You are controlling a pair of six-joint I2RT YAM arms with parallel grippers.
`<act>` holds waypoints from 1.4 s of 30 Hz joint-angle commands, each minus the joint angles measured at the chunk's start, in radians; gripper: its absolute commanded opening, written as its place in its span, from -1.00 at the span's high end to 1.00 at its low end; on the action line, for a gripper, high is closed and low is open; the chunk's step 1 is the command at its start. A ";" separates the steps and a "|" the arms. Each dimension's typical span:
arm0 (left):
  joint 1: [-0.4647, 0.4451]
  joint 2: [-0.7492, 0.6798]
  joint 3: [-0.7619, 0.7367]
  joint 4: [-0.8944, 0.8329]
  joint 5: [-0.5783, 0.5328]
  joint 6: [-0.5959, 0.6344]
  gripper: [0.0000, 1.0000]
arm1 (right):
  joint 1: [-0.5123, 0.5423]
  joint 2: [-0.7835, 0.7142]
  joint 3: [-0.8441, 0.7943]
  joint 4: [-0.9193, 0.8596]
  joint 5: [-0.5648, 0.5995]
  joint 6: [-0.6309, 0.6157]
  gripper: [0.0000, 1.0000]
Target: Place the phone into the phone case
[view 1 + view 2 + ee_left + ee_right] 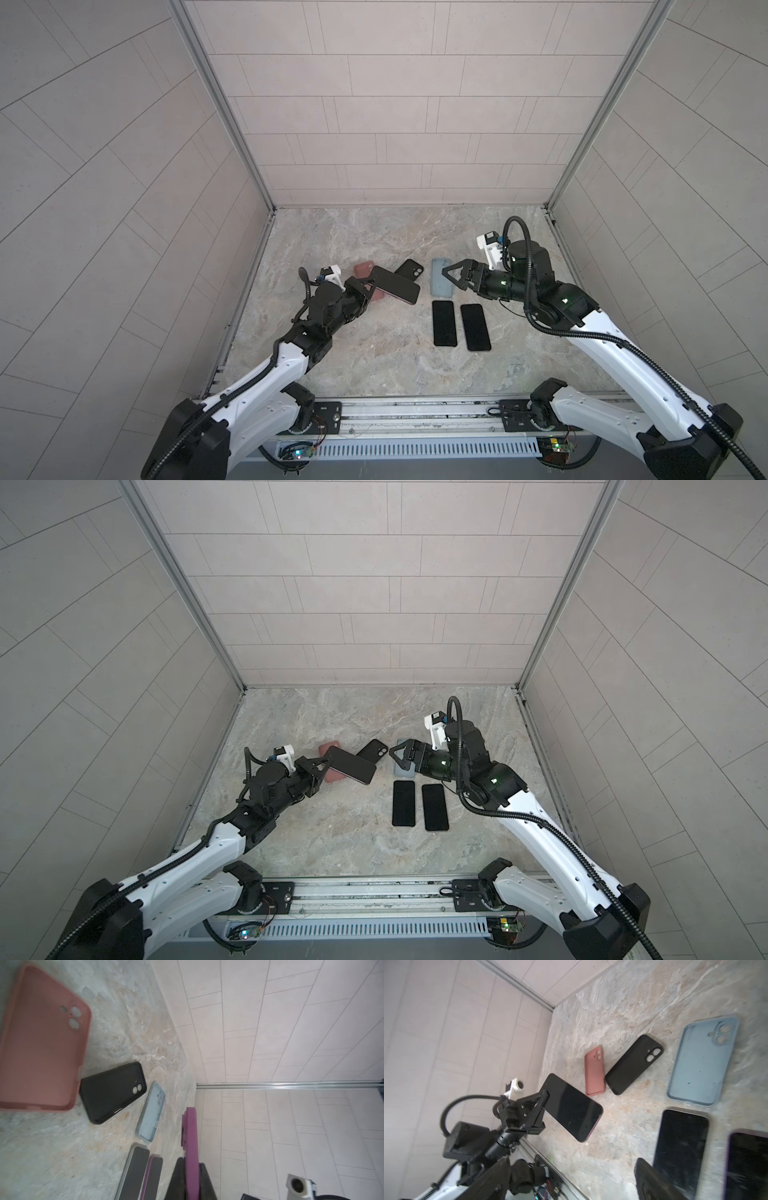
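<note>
One phone (395,285) clenched in left jaws above pink case (365,269) | right jaws released over blue case (702,1064)

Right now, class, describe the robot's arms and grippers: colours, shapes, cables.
The left arm and right arm have white shells and black joints, each trailed by a black ribbed cable hose. The left gripper and right gripper are black, triangular, open-framed. A white camera block sits at each wrist; green lights glow on the right arm.

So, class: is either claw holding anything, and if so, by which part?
The left claw grips a phone by one short end, with the screen facing up. The right claw is open and holds nothing.
</note>
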 commanded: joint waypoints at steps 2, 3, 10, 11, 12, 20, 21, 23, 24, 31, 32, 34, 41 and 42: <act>0.001 0.062 0.032 0.368 -0.026 -0.120 1.00 | 0.023 0.043 -0.151 0.526 -0.073 0.457 -0.72; 0.001 0.076 0.033 0.394 -0.021 -0.127 1.00 | 0.029 0.055 -0.180 0.604 -0.073 0.517 -0.67; 0.001 0.103 0.055 0.391 0.040 -0.143 1.00 | 0.037 0.119 -0.231 0.792 -0.083 0.647 -0.49; 0.001 0.103 0.056 0.392 0.047 -0.145 1.00 | 0.036 0.131 -0.231 0.804 -0.088 0.654 -0.44; 0.001 0.102 0.056 0.398 0.054 -0.149 1.00 | 0.036 0.146 -0.231 0.819 -0.094 0.664 -0.40; 0.001 0.103 0.043 0.475 0.086 -0.199 1.00 | 0.030 0.218 -0.222 0.898 -0.118 0.704 -0.27; 0.000 0.102 0.041 0.480 0.087 -0.202 1.00 | 0.029 0.214 -0.218 0.877 -0.119 0.690 -0.27; 0.001 0.096 0.039 0.478 0.087 -0.201 1.00 | 0.030 0.192 -0.204 0.807 -0.117 0.640 -0.26; 0.001 0.093 0.039 0.477 0.088 -0.199 1.00 | 0.030 0.176 -0.192 0.748 -0.110 0.605 -0.26; 0.001 0.082 0.037 0.460 0.090 -0.192 1.00 | 0.028 0.117 -0.015 0.153 -0.017 0.259 -0.29; 0.001 0.083 0.039 0.459 0.090 -0.192 1.00 | 0.028 0.123 -0.011 0.144 -0.024 0.249 -0.29; 0.001 0.084 0.042 0.460 0.094 -0.191 1.00 | 0.032 0.135 -0.027 0.192 -0.051 0.277 -0.29; 0.001 0.084 0.042 0.458 0.095 -0.190 1.00 | 0.055 0.190 -0.079 0.447 -0.133 0.414 -0.28; 0.001 0.084 0.041 0.458 0.095 -0.191 1.00 | 0.058 0.189 -0.082 0.463 -0.133 0.416 -0.28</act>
